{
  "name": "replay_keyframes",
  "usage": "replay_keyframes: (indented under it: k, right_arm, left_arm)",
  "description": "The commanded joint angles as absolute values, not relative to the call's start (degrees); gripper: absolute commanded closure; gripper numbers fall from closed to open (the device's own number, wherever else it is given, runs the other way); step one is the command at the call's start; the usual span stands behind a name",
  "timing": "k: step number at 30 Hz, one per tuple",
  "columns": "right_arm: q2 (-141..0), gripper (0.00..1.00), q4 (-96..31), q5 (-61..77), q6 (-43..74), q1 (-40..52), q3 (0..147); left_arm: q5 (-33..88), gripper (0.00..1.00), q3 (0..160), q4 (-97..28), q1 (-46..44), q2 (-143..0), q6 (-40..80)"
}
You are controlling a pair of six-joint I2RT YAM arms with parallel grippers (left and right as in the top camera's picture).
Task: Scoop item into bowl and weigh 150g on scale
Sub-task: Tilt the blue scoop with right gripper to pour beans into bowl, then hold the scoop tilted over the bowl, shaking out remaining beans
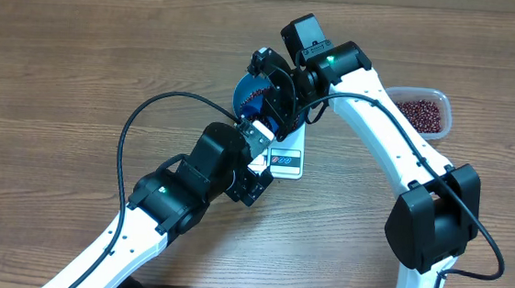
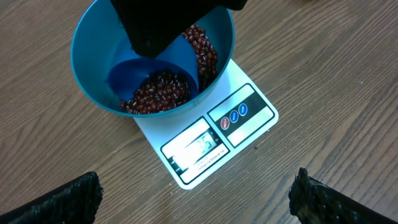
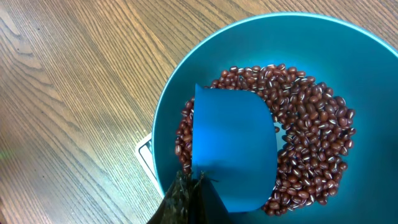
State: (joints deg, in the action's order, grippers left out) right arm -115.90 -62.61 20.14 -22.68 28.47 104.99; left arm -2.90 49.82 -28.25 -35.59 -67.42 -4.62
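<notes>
**Clerk:** While both arms meet over the wooden table (image 1: 61, 64), what is the count?

**Inspector:** One blue bowl (image 2: 90, 68), one white kitchen scale (image 2: 249, 121), one blue scoop (image 3: 233, 149) and one clear plastic tub (image 1: 445, 108). The red-brown beans (image 3: 311, 137) are too many to count and lie in two lots.

**Clerk:** Containers?

**Inspector:** The bowl stands on the scale, covering its rear part, with beans heaped across its bottom and up one wall. The scoop is inside the bowl, lying over the beans. The tub holds the second lot and sits well apart, on the right arm's side.

**Clerk:** Grippers?

**Inspector:** The right gripper (image 3: 186, 193) is above the bowl, its fingers pressed together on the near end of the scoop. The left gripper (image 2: 199, 202) hangs at the scale's front, its fingers spread wide and pinching nothing.

**Clerk:** Edges and clearance?

**Inspector:** The scale's front strip juts out from under the bowl. It shows a lit display (image 2: 196, 146), digits unreadable, and three round marks (image 2: 234, 116). Bare wood surrounds the scale, with the table's far edge beyond it.
</notes>
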Motion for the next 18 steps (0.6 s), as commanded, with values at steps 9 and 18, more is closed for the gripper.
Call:
replay_keyframes:
  k: [9, 18]
  right_arm:
    - [-116.0, 0.96, -62.0, 26.8, -22.3, 24.5, 105.5]
    - [-116.0, 0.96, -62.0, 31.9, -22.3, 21.9, 105.8]
  left_arm:
    - [-3.6, 0.01, 49.5, -28.0, -35.6, -67.8, -4.7]
    - [-3.6, 0.0, 49.5, -28.0, -35.6, -67.8, -4.7]
